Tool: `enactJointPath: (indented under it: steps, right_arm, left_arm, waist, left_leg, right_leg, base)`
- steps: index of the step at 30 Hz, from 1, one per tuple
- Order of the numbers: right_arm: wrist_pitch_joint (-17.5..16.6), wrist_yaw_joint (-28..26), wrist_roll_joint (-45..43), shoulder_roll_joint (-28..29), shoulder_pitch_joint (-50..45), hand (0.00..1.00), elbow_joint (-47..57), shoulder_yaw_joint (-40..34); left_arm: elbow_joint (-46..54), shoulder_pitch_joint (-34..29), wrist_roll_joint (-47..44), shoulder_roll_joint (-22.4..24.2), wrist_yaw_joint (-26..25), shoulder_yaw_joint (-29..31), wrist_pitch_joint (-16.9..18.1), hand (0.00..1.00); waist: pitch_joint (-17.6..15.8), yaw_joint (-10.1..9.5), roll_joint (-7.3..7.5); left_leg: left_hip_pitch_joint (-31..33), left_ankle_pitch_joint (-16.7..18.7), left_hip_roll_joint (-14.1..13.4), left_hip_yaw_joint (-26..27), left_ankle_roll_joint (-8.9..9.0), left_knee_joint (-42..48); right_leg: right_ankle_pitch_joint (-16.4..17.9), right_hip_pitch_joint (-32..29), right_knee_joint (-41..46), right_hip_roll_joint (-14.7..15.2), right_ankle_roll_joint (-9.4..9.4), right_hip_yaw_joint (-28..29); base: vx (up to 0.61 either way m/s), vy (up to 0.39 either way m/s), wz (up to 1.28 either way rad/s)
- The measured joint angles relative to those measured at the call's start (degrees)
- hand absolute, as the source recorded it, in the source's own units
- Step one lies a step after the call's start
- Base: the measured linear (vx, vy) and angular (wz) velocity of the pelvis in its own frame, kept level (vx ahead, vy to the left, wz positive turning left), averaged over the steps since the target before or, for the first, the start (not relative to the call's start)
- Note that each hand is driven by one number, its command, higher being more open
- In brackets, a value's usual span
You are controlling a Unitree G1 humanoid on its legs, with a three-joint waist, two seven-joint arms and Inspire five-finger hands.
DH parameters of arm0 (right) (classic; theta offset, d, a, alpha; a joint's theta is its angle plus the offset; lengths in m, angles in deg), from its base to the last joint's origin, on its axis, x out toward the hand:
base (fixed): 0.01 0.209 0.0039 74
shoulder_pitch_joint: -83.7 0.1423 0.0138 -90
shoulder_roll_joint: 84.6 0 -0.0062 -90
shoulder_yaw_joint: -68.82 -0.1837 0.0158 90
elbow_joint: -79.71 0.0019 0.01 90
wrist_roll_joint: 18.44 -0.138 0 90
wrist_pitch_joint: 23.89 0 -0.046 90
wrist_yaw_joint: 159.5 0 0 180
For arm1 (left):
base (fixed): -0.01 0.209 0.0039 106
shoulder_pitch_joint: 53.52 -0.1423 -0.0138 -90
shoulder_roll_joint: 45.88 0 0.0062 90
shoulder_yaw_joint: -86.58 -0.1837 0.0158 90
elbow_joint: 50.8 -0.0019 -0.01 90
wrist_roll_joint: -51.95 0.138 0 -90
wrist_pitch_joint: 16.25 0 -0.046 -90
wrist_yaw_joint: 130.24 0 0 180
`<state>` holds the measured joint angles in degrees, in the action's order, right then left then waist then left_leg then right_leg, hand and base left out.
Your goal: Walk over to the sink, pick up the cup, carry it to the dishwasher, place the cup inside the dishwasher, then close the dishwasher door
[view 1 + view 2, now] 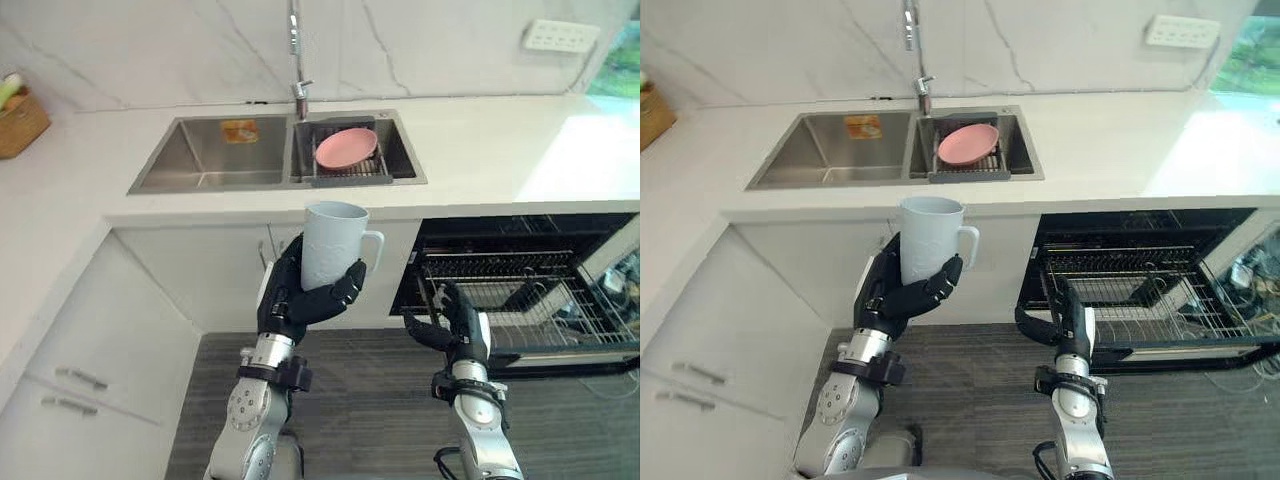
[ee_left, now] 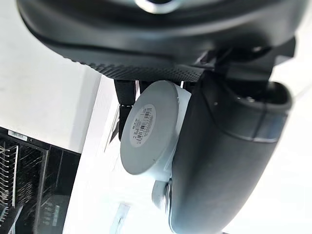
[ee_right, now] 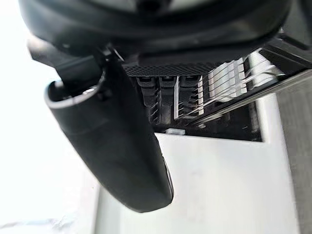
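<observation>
our left hand [image 1: 305, 295] has fingers and thumb curled round the lower half of the cup [image 1: 330, 240]. the cup stands upright in that grip, mouth up, held in the air just in front of the sink [image 1: 200, 150] and off the surface [image 1: 480, 140]. its handle points to the sink's right. our right hand [image 1: 450, 325] hangs lower, to the right of the sink, fingers loosely spread and holding nothing.

to the right of the sink, under the surface, the dishwasher [image 1: 520, 232] stands open with its wire rack [image 1: 520, 290] drawn out. a pink plate [image 1: 347, 147] lies in the sink's right basin.

the grip sits low on a smooth cup, so we judge that sway while stepping right of the sink could let it tip or slide. the handle sticks out and could snag a rack wire as we lower the cup. the idle right hand is in front of the rack and could get in the way.
</observation>
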<state>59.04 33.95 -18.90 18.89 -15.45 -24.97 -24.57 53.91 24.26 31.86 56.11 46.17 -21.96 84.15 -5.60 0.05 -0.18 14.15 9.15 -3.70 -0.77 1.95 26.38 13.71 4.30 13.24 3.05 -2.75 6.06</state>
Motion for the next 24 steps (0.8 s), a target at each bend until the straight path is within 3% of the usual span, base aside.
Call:
enactJointPath:
  steps: [3, 4, 6, 8, 10, 11, 12, 13, 15, 17, 18, 20, 21, 24]
  right_arm:
    - [0.01, -0.23, 0.06, 0.54, 0.72, 0.90, 0.34, 0.75]
    - [0.09, -0.37, 0.13, 0.67, 1.53, 0.90, 0.33, 1.67]
    - [0.09, -1.19, 0.36, 1.28, 2.48, 0.90, 0.37, 2.71]
    - [0.08, -2.08, 0.77, 1.75, 3.41, 0.90, 0.38, 4.02]
    - [0.07, -2.40, 0.93, 1.76, 4.71, 0.90, 0.54, 5.33]
    - [0.07, -2.44, 0.99, 1.66, 5.35, 0.90, 0.61, 5.95]
    - [0.07, -2.44, 0.99, 1.57, 5.39, 0.90, 0.79, 6.25]
    - [0.08, -2.44, 1.13, 1.06, 5.28, 0.90, 1.27, 6.58]
    - [0.10, -2.60, 1.12, 0.14, 4.62, 0.90, 2.32, 6.56]
    - [0.09, -2.86, 1.09, -0.01, 3.72, 0.90, 4.32, 6.53]
    - [0.04, -3.00, 0.59, -1.11, 2.80, 0.90, 6.76, 6.55]
    - [-0.22, -3.00, 0.51, -1.79, 2.54, 0.90, 7.98, 6.44]
    - [-0.93, -2.75, 0.00, -2.32, 2.50, 0.90, 9.47, 5.96]
    - [-1.51, -3.14, -0.25, -2.56, 2.50, 0.90, 10.58, 6.14]
  left_arm:
    - [-0.01, -0.19, 0.00, -0.65, -0.31, -0.03, -0.24, 0.30]
    - [-0.01, -0.22, -0.01, -1.19, -0.32, -0.02, -0.23, 0.30]
    - [-0.01, -0.27, 0.02, -2.30, -0.30, -0.07, -0.26, 0.30]
    - [0.34, -0.70, 0.02, -2.22, -0.28, 0.63, 0.00, 0.30]
    - [0.65, -0.93, 0.01, -2.25, -0.26, 1.78, 0.12, 0.30]
    - [0.59, -0.95, 0.01, -2.28, -0.26, 2.30, 0.09, 0.30]
    - [0.57, -1.00, 0.01, -2.33, -0.26, 2.43, 0.06, 0.30]
    - [-0.19, -0.99, 0.03, -1.92, -0.21, 2.42, 0.04, 0.30]
    - [-1.62, -1.23, 0.41, -1.25, -0.10, 2.14, -0.08, 0.30]
    - [-1.69, -1.16, 0.93, -1.21, -0.10, 2.37, -0.10, 0.30]
    - [-1.69, -0.97, 1.02, -0.98, -0.11, 2.42, -0.11, 0.30]
    - [-1.74, -0.87, 1.06, -0.53, -0.10, 2.38, -0.10, 0.30]
    - [-1.76, -0.31, 1.09, -0.14, -0.14, 2.40, -0.03, 0.30]
    - [-1.76, 1.23, 1.87, 0.02, -0.23, 2.50, -0.03, 0.30]
  waist:
    - [-0.04, -0.54, 0.51]
    - [-0.27, -0.64, 0.80]
    - [-0.59, -0.06, 1.16]
    - [-0.49, -0.31, 1.14]
    - [-0.43, -0.09, 1.15]
    - [-0.43, 0.19, 1.20]
    - [-0.30, 0.55, 1.46]
    - [-0.37, 1.56, 0.90]
    - [0.02, 1.50, -0.79]
    - [-0.23, 1.56, -1.21]
    - [-0.60, 1.42, -1.70]
    - [-0.63, 0.74, -1.70]
    - [-0.59, 0.67, -1.80]
    - [-0.66, 0.41, -1.69]
  left_leg:
    - [-1.45, 4.08, 0.01, 6.66, -2.30, 1.84]
    - [-3.71, 4.91, 0.12, 9.64, -3.07, 1.13]
    - [-7.98, 5.39, 0.51, 13.03, -3.86, -1.55]
    - [-12.61, 5.61, -0.18, 18.05, -4.00, -5.65]
    - [-13.88, 6.35, -1.44, 21.63, -3.66, -7.21]
    - [-14.09, 6.57, -2.34, 23.29, -2.60, -7.00]
    - [-14.15, 6.91, -2.53, 23.85, -1.84, -6.60]
    - [-14.27, 8.54, -3.46, 23.71, -0.50, -4.44]
    - [-14.87, 9.19, -6.93, 22.23, 0.30, -1.44]
    - [-12.83, 9.04, -9.75, 20.52, 0.18, 6.33]
    - [-8.60, 5.23, -13.01, 17.32, -0.10, 19.34]
    - [-6.88, 5.48, -13.27, 15.23, 0.72, 23.98]
    - [-4.25, 6.98, -12.01, 13.04, 1.49, 24.47]
    - [-1.39, 8.26, -8.74, 9.34, 1.78, 16.00]
  right_leg:
    - [1.12, -4.75, 8.26, 1.62, -1.87, 3.12]
    - [1.19, -7.71, 14.14, 2.87, -3.95, 1.96]
    - [0.66, -10.23, 20.74, 5.58, -4.94, -3.11]
    - [2.31, -13.42, 23.40, 8.95, -2.06, -14.56]
    - [2.97, -15.97, 20.96, 10.10, -0.33, -23.87]
    - [2.43, -16.66, 17.00, 9.71, 1.07, -28.85]
    - [1.19, -16.50, 13.73, 9.06, 1.94, -30.05]
    - [-4.50, -15.09, 10.65, 6.82, 2.50, -29.54]
    - [-4.90, -12.41, 6.57, 2.79, 3.19, -28.14]
    - [-5.34, -9.46, 3.31, -0.01, 3.81, -27.76]
    - [-5.46, -5.53, 0.18, -2.21, 4.27, -26.62]
    - [-5.47, -3.63, -1.00, -2.29, 4.28, -24.90]
    - [-5.56, -2.12, -2.25, -1.81, 4.13, -23.52]
    - [-5.67, -1.25, -2.50, -0.39, 3.90, -21.03]
  base:
    - [0.23, 0.298, -1.04]
    - [0.14, 0.218, -1.03]
    - [0.13, 0.177, -0.97]
    - [0.09, 0.086, -1.05]
    - [0.10, -0.021, -1.10]
    - [0.13, -0.073, -0.91]
    - [0.17, -0.092, -0.51]
    - [0.20, -0.089, -0.26]
    - [0.27, -0.114, -0.54]
    - [0.30, -0.136, -0.51]
    - [0.26, -0.093, -0.39]
    - [0.27, -0.024, -0.52]
    - [0.27, 0.041, -0.56]
    - [0.21, 0.126, -0.51]
